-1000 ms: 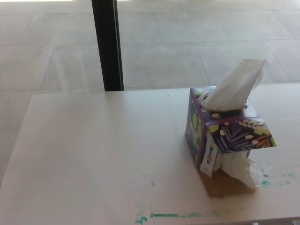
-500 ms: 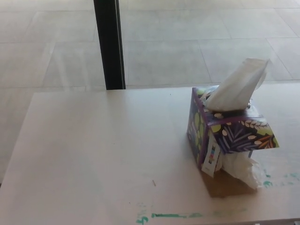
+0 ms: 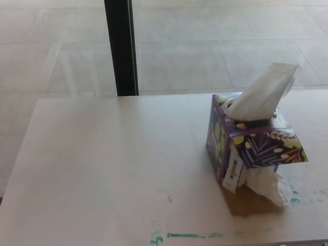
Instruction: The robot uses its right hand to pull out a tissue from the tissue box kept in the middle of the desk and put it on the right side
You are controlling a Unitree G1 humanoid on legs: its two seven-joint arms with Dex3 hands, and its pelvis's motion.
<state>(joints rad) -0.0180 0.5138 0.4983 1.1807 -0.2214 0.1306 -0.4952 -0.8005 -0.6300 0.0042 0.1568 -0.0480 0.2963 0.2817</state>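
Tissue box (image 3: 251, 148) standing on the pale worktop (image 3: 113, 169), off toward 3 o'clock from the picture's middle, close to the right edge. Purple cardboard printed with green and white leaves and a touch of orange; a torn side flap swung outward on the near side, with a small white label (image 3: 233, 174) dangling from it. One white tissue (image 3: 264, 92) rising from the top opening, leaning toward 1 o'clock, its tip up past the worktop's far edge in the view. A second, crumpled white tissue (image 3: 269, 185) spilling from the opened side at about 5 o'clock of the box, resting on the worktop and touching the box. Green paint smears (image 3: 192, 236) along the near edge at 6 o'clock, with fainter green specks at 4 o'clock beside the crumpled tissue. Beyond the worktop, a light tiled floor (image 3: 205, 51) and a black upright post (image 3: 121, 47) at 11 o'clock. Neither hand visible anywhere; fingers out of sight, so apart or together impossible to tell.
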